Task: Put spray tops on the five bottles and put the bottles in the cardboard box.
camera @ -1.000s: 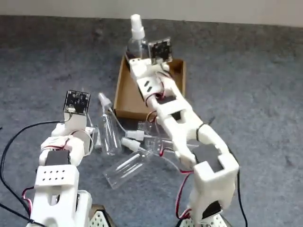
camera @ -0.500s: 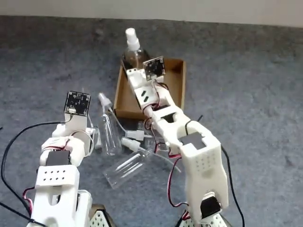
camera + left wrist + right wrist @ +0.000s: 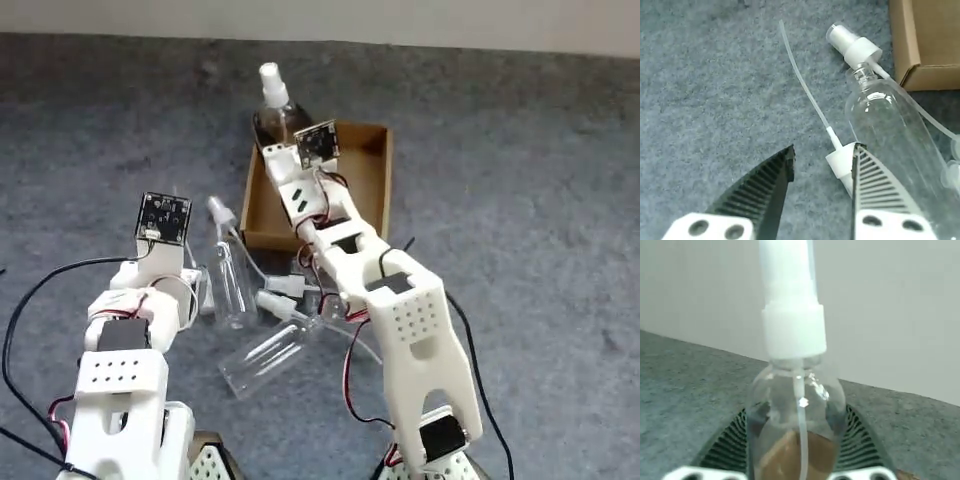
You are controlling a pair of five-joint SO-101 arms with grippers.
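Clear thin plastic, so everything's light, slick and a bit squashy: your left gripper (image 3: 823, 149) hangs jaws apart over a loose spray top (image 3: 841, 161) on the carpet (image 3: 715, 75), just beside a lying bottle (image 3: 890, 120), and I'd pinch that top by its stiff white collar, not the floppy dip tube (image 3: 800, 75). Further right, your right gripper (image 3: 792, 452) is clamped round the belly of a capped bottle (image 3: 795, 390), upright over the cardboard box's (image 3: 372, 165) far corner; it'll likely twist if jolted.
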